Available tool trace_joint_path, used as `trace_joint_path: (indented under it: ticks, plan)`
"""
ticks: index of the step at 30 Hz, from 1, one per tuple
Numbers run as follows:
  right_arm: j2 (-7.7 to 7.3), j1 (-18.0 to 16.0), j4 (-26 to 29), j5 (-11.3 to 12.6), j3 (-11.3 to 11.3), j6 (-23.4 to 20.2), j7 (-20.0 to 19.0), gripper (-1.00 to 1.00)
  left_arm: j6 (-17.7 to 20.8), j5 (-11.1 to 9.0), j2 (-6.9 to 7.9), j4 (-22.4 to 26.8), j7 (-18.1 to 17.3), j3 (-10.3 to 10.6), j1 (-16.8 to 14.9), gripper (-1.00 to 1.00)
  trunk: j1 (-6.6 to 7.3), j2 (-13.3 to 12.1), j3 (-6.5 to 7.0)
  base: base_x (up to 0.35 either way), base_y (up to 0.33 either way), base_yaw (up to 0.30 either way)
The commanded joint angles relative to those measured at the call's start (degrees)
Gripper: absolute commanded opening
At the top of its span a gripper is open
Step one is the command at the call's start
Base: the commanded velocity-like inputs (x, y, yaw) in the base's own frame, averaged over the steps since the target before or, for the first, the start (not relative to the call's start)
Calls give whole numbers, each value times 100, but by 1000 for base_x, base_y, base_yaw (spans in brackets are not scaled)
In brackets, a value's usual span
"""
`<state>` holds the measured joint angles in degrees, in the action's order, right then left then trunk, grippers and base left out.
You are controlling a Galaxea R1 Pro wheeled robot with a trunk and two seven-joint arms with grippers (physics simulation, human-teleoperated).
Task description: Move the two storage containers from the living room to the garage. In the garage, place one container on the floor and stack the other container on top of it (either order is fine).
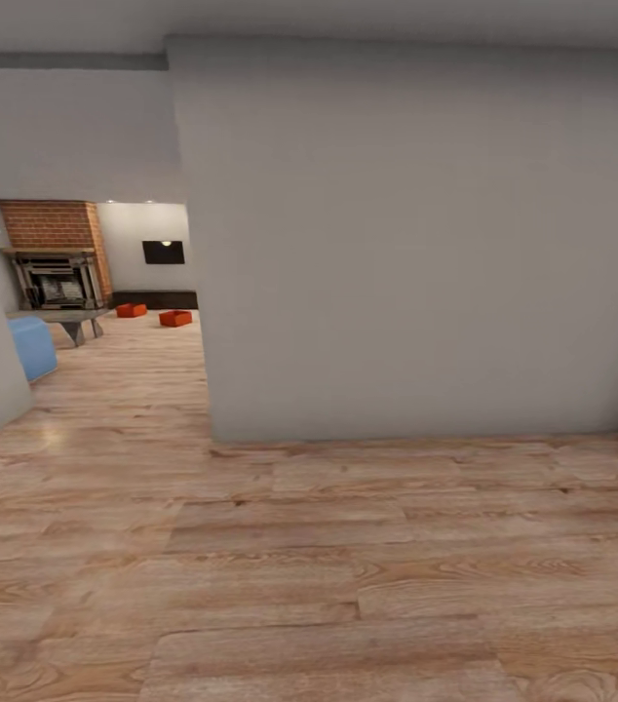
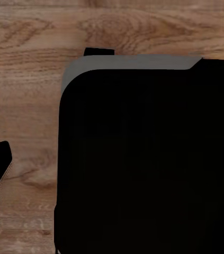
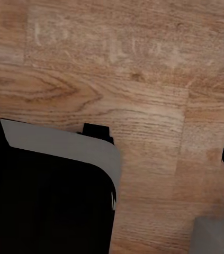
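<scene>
At the far end of the opening on the left, past a grey wall (image 1: 416, 244), the two storage containers (image 1: 174, 318) (image 1: 132, 310) sit apart on the pale wood-plank floor (image 1: 309, 565) of the living room, near a brick fireplace (image 1: 56, 278) and below a black wall TV (image 1: 163, 253). I judge the robot is at the approach step, so the next move calls for driving around the wall corner toward them. Whether each hand is clenched or released I cannot tell, because the wrist views give mostly dark robot body above the planks.
</scene>
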<state>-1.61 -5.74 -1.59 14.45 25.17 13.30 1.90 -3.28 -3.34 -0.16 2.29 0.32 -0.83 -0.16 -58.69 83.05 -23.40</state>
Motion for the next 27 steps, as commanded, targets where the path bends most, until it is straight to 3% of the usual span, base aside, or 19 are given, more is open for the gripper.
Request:
trace_joint_path:
  ticks: [1,7,27]
  plan:
    - [3,-6,-17,44,49,34,4,100,-15,-35,-1,0,3,-5,-2,100,-3,3,-6,323,0,0]
    - [11,-6,-17,40,42,41,10,100,-15,-35,-1,0,3,-5,-2,100,-3,3,-6,323,0,48]
    - [3,-6,-17,49,43,50,12,100,-15,-35,-1,0,5,-5,-2,100,-3,3,-6,323,0,259]
